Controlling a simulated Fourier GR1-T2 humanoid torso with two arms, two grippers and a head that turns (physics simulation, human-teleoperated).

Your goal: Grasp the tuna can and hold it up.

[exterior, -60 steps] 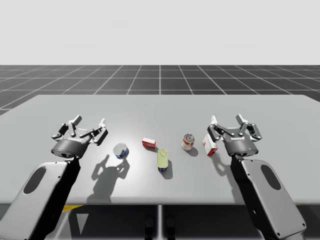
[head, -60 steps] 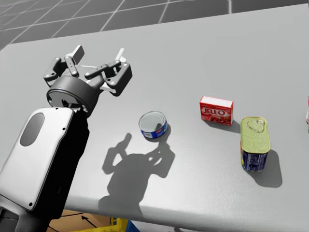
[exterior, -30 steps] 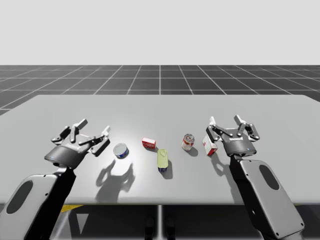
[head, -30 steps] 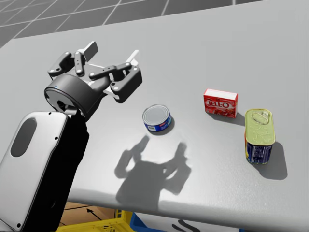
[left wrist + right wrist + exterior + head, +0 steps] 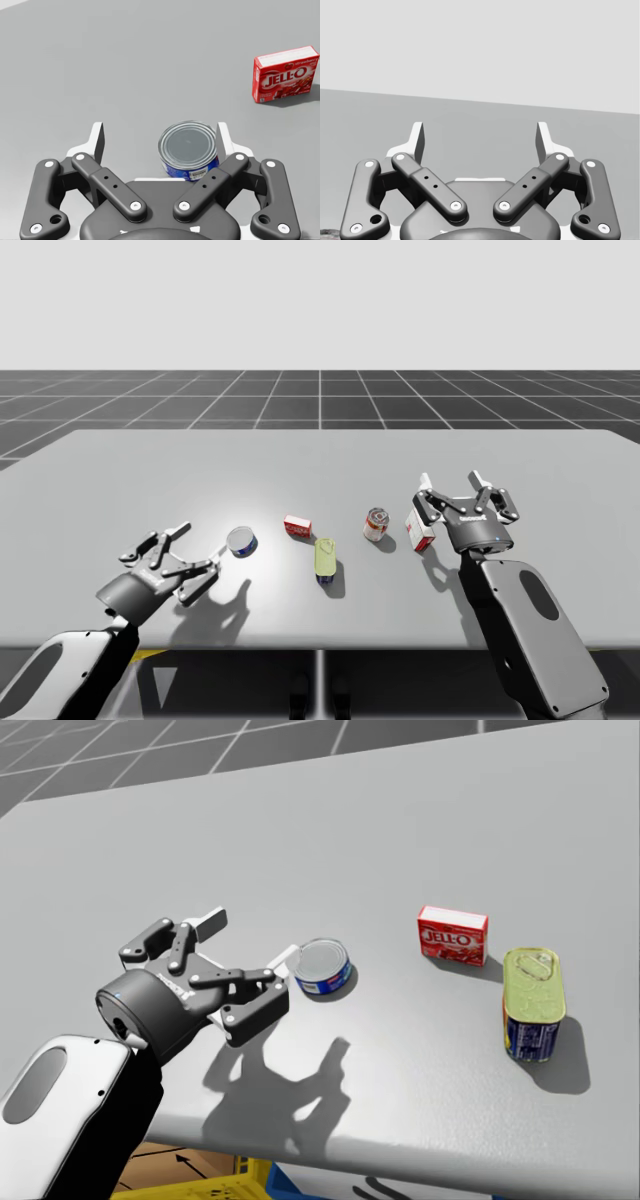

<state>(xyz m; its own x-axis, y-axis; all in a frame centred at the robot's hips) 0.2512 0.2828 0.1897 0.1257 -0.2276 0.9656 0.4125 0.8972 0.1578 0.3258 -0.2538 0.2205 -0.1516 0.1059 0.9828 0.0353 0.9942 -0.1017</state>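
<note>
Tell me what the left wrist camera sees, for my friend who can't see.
A short blue can with a silver top stands on the grey table between the open jaws of my left gripper, nearer one jaw and not gripped. A red box lies farther ahead, off to that side.
</note>
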